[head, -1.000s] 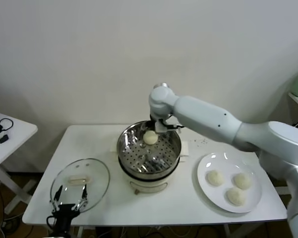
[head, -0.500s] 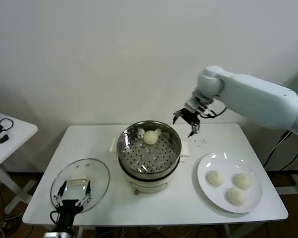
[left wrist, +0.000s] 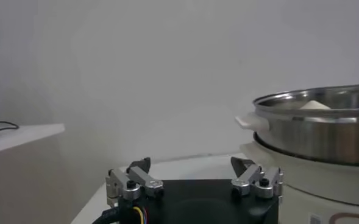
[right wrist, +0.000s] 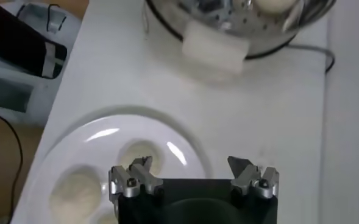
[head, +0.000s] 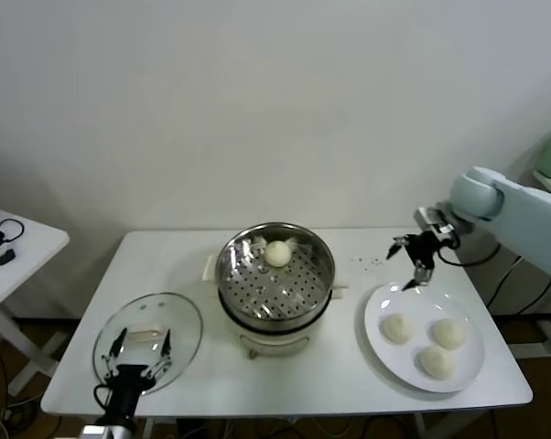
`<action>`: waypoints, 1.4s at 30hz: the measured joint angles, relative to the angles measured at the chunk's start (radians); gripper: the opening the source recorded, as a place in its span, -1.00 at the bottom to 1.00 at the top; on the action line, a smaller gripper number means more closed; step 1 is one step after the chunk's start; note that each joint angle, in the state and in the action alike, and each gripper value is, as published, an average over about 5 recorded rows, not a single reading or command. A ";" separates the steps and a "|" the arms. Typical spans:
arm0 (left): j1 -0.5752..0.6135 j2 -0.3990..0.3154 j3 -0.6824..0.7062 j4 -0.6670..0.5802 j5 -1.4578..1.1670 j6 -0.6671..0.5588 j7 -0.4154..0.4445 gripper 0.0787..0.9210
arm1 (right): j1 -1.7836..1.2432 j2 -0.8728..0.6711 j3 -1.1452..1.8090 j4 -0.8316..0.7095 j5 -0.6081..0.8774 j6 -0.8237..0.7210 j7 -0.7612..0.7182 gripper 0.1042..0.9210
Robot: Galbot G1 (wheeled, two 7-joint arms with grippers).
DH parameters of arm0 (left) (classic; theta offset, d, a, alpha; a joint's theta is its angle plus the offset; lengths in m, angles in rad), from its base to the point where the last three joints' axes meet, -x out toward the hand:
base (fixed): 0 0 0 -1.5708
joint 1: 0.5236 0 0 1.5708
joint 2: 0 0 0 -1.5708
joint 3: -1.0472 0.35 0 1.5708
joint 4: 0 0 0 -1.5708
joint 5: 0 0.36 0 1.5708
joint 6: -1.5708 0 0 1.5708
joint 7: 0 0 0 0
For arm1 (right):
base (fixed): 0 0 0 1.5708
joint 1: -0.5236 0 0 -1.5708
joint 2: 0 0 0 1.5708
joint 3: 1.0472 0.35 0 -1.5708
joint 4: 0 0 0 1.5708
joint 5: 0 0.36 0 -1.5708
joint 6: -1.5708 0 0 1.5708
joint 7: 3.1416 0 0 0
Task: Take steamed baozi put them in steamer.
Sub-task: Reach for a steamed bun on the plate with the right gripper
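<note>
At the far left of the head view a small white side table carries a black cable bundle. On the main white table, the round glass lid lies flat near the front left corner. The left gripper is parked well above that corner, near the lid, its fingers spread and holding nothing; in the left wrist view the same gripper shows both fingertips well apart with empty air between them.

In the middle of the table stands the steamer, a shiny steel pot on a white base with a pale side handle. One steamed baozi sits on the perforated tray at the back of the pot, near the far wall. In the left wrist view the steamer's rim rises just beside the gripper.

To the right, a flat white plate holds three more baozi, grouped together toward its front. The right gripper hangs above the plate's far edge, apart from the buns, released and empty, fingers pointing down. In the right wrist view its fingertips stand wide over the plate, with a baozi below them
</note>
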 measured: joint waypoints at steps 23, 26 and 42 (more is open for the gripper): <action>-0.014 0.002 0.002 0.010 0.020 0.013 -0.004 0.77 | -0.259 0.040 0.107 -0.051 -0.109 -0.046 0.063 0.76; -0.014 0.002 0.003 0.012 0.020 0.013 -0.004 0.77 | -0.271 0.053 0.115 -0.063 -0.117 -0.046 0.069 0.76; -0.012 0.005 0.008 0.014 -0.006 0.019 -0.006 0.77 | -0.302 0.081 0.144 -0.096 -0.147 -0.047 0.074 0.59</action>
